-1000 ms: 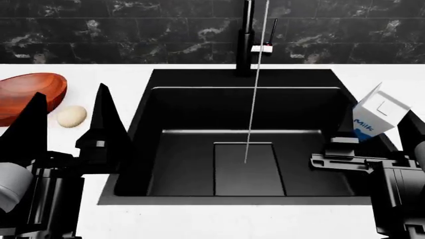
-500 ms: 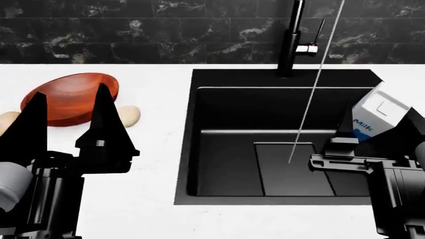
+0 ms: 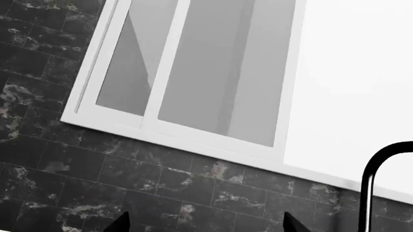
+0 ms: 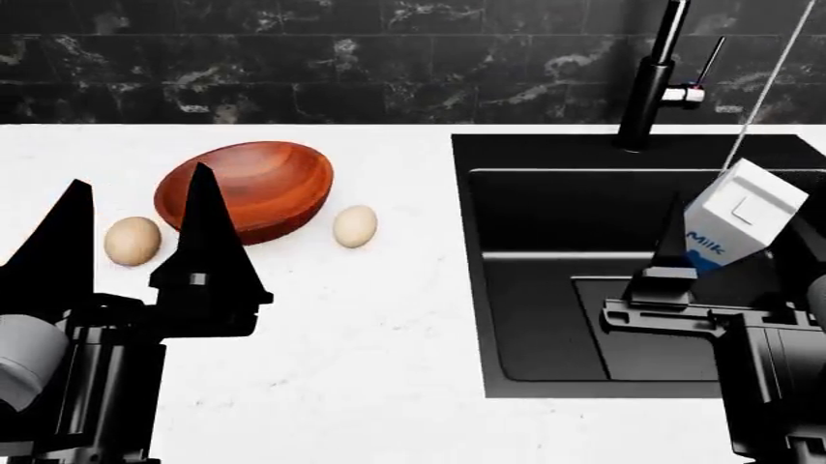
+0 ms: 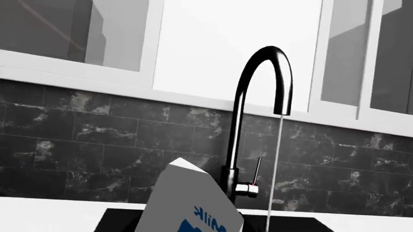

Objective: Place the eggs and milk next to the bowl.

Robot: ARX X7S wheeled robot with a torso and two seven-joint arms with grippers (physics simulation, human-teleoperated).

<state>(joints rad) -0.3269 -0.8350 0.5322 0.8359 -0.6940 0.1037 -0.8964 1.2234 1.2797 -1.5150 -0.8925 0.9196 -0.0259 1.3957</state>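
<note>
The reddish-brown wooden bowl (image 4: 246, 188) sits on the white counter (image 4: 374, 329) at the left. One tan egg (image 4: 132, 241) lies just left of it and a second egg (image 4: 355, 226) just right of it. My left gripper (image 4: 135, 237) is open and empty, raised in front of the bowl; only its black fingertips (image 3: 119, 223) show in the left wrist view. My right gripper (image 4: 736, 242) is shut on the white milk carton (image 4: 736, 224) and holds it tilted above the black sink (image 4: 620, 290). The carton (image 5: 190, 203) fills the low part of the right wrist view.
A black faucet (image 4: 652, 77) stands behind the sink with a thin stream of water (image 4: 761, 97) running; it also shows in the right wrist view (image 5: 245, 111). Dark marbled tiles (image 4: 258, 58) back the counter. A white-framed window (image 3: 193, 72) is above the tiles.
The whole view has shifted: bowl, eggs and sink slid to the right in the head view, and the second egg left of the bowl came fully into view. Both grippers keep their pose.
</note>
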